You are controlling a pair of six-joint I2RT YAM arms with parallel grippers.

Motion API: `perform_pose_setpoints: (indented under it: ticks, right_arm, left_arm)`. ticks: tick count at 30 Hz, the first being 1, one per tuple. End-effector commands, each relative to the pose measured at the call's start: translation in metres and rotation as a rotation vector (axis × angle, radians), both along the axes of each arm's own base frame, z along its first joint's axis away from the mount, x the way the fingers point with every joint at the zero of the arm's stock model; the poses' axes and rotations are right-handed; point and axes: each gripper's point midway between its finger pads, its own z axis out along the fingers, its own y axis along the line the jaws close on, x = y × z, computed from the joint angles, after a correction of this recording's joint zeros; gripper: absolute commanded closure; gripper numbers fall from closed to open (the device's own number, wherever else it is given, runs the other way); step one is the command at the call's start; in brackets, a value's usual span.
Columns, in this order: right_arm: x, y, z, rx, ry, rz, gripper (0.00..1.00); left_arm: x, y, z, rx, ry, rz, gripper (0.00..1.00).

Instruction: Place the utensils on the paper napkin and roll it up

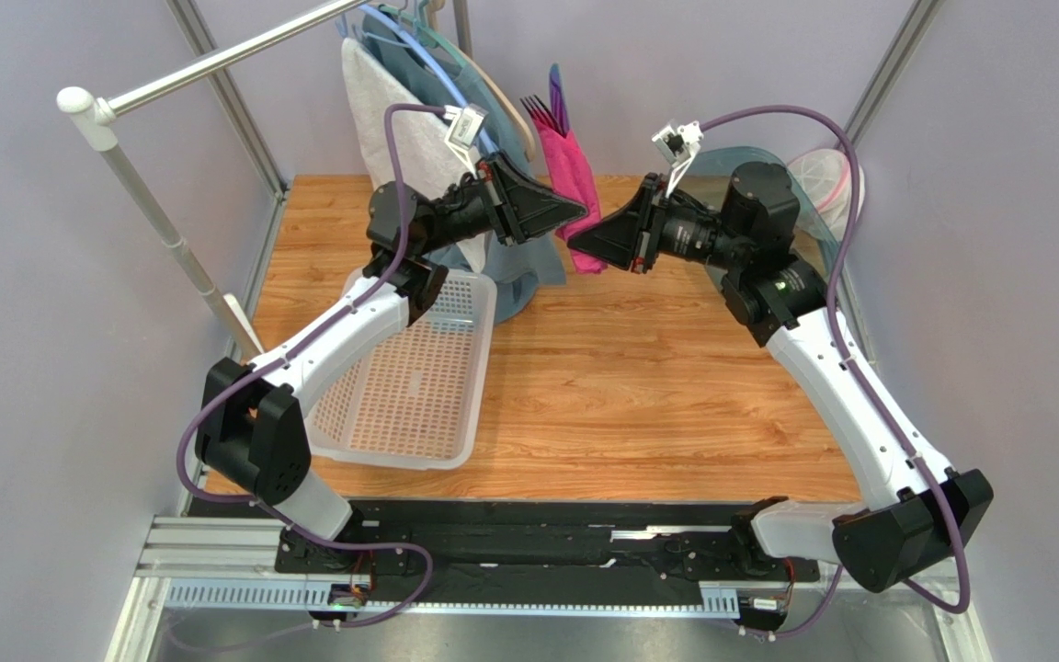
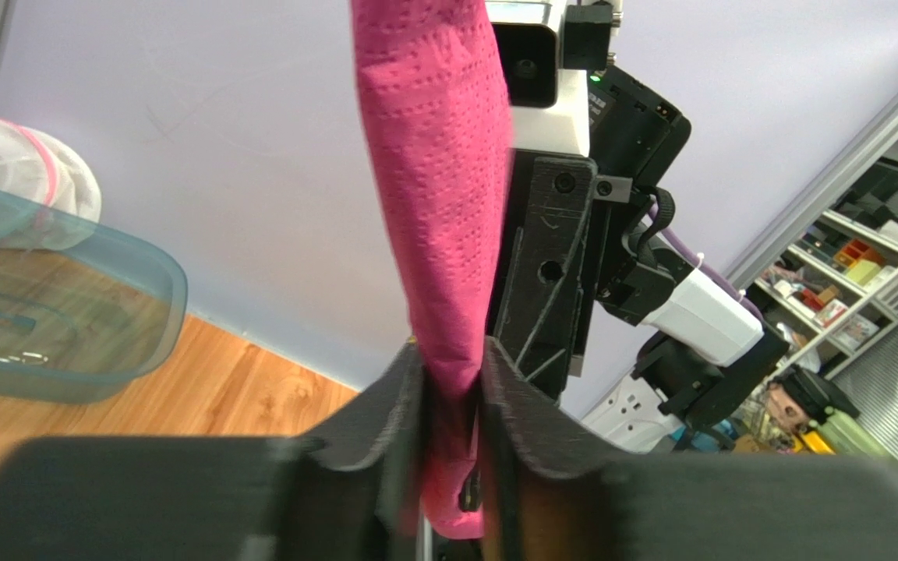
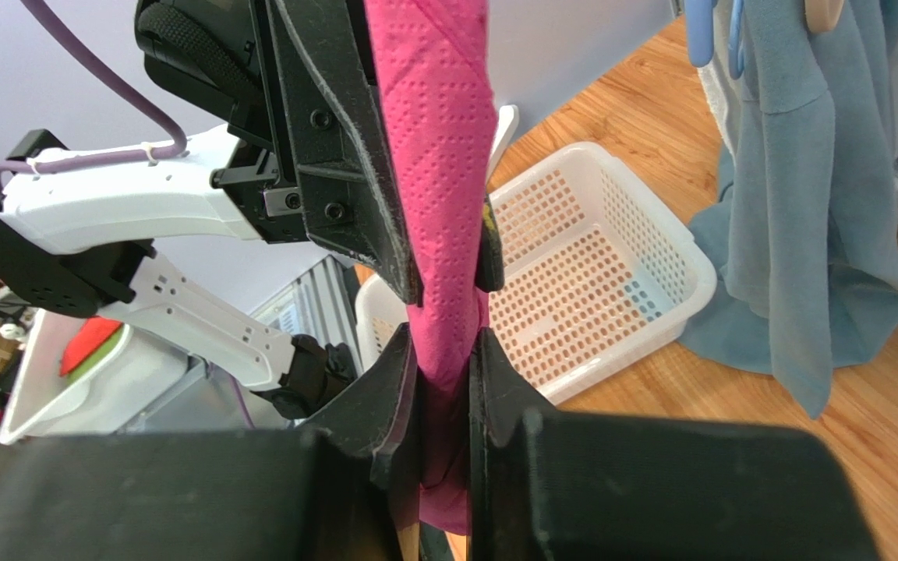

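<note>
- I see the paper napkin (image 1: 571, 173) rolled into a magenta tube, held upright in the air above the wooden table (image 1: 632, 386).
- The utensils (image 1: 545, 104), purple fork tines and a handle, poke out of its top.
- My left gripper (image 2: 451, 374) has its jaws pinched on the roll's lower part.
- My right gripper (image 3: 442, 362) is clamped on the roll too, nearer its bottom end.
- A white basket (image 1: 425, 400) sits on the table's left.

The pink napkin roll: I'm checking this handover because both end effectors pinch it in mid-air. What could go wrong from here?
1. The napkin roll is held roughly upright with cutlery tips poking out on top; if a grip loosens, the pieces may slip out.
2. The left end effector and right end effector pinch thin paper close together; pulling apart could tear or unroll it.
</note>
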Motion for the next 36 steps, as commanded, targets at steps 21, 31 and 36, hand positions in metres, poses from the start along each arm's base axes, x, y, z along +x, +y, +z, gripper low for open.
perform_pose_setpoints:
  ticks: [21,31,36]
  right_arm:
    - [0.066,-0.100,-0.029,-0.194,-0.019,-0.171,1.00]
    - [0.131,-0.195,-0.119,-0.361,0.184,-0.272,1.00]
    - [0.150,-0.240,-0.155,-0.424,0.292,-0.289,1.00]
  left_arm:
    - [-0.031,0.003,-0.037,0.165,-0.180,-0.031,0.11]
    - [-0.050,0.008,-0.056,0.281,-0.280,-0.053,0.12]
    - [-0.053,0.012,-0.063,0.314,-0.285,-0.049,0.12]
